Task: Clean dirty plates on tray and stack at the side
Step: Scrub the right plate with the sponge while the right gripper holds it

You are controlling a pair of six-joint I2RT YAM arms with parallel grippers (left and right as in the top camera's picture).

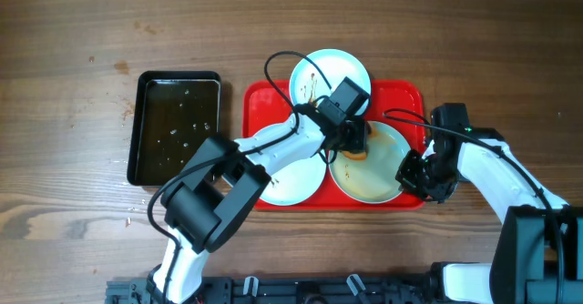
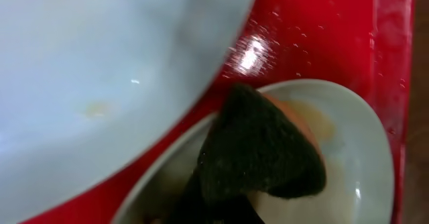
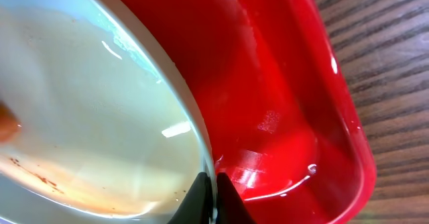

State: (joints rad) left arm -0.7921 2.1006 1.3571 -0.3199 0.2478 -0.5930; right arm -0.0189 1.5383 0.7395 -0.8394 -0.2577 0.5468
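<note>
Three pale plates lie on the red tray point(image 1: 401, 99): one at the back point(image 1: 319, 72) with brown smears, one at the front left point(image 1: 291, 181), and one at the front right point(image 1: 373, 172) with brownish film. My left gripper point(image 1: 353, 138) is shut on a dark green and orange sponge point(image 2: 261, 150) and presses it onto the front-right plate point(image 2: 355, 163). The back plate fills the upper left of the left wrist view. My right gripper point(image 3: 209, 192) is shut on the rim of the front-right plate point(image 3: 87, 96), at its right edge over the tray point(image 3: 281, 103).
A black rectangular pan point(image 1: 176, 126) holding liquid stands left of the tray. Bare wooden table point(image 1: 91, 31) lies all round. The left arm's cable loops over the back plate.
</note>
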